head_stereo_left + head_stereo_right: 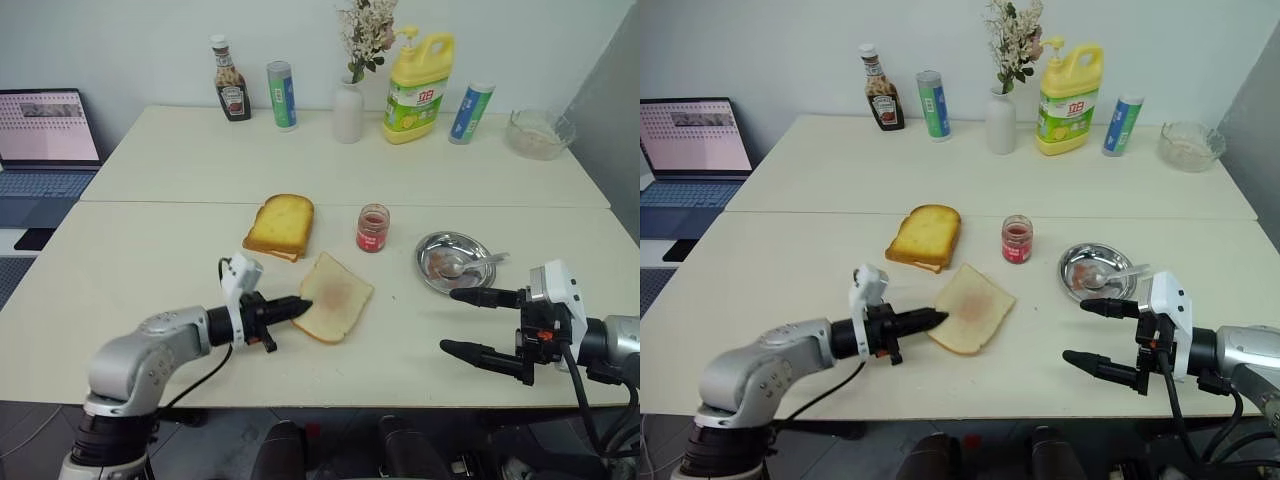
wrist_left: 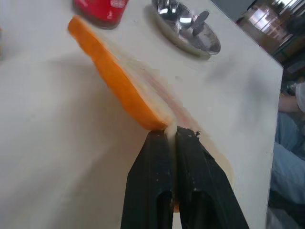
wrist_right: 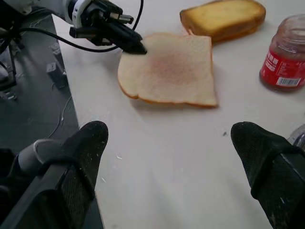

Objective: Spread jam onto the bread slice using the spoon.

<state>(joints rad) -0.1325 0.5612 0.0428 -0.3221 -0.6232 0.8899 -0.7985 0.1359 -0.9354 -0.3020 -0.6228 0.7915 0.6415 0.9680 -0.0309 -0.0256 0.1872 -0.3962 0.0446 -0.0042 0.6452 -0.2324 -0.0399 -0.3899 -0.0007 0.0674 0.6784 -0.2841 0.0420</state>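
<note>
Left gripper (image 1: 305, 303) closed, tips at the bread slice (image 1: 335, 295) edge on the counter (image 1: 150, 260). Right gripper (image 1: 462, 322) wide open, empty, near the spoon (image 1: 470, 266).

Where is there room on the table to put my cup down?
Bare patches: left of the golden toasted slice, and between the pale bread slice and round steel dish. It is crowded along the back, around the yellow jug.
</note>
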